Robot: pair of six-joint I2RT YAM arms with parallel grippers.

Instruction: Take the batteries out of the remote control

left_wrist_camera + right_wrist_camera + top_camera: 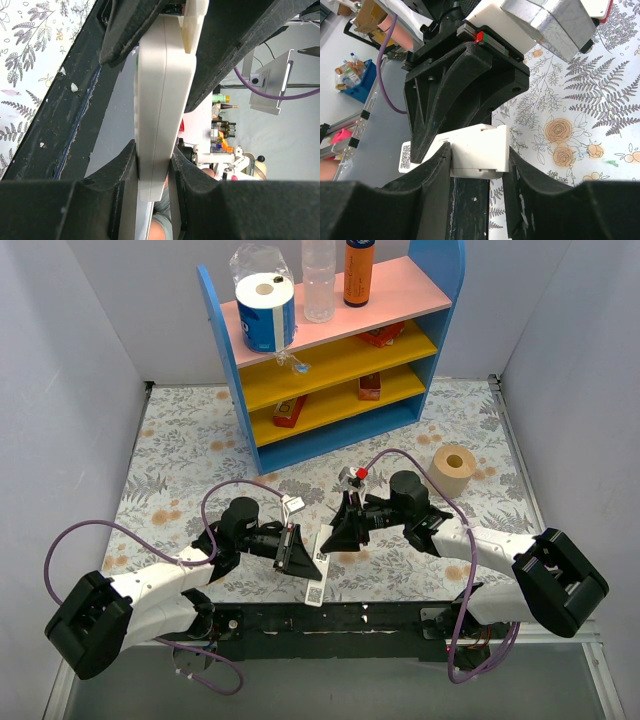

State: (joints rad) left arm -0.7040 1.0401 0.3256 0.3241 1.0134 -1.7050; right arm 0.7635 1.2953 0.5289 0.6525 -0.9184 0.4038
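Note:
The white remote control [317, 580] is held off the table near the front edge, between both grippers. My left gripper [297, 550] is shut on one end of it; in the left wrist view the remote [162, 100] stands edge-on, pinched between my left gripper's [154, 162] fingers. My right gripper [338, 532] is shut on the other end; in the right wrist view the remote's white end [480, 152] sits between my right gripper's [476, 160] fingers. A QR label [406, 156] shows on the remote. The batteries are hidden.
A blue shelf unit [335, 435] with yellow shelves and a pink top stands at the back, holding a paper roll [265, 310], a bottle [319, 280] and small boxes. A tape roll [455, 470] lies to the right. The black base rail [330, 618] runs along the near edge.

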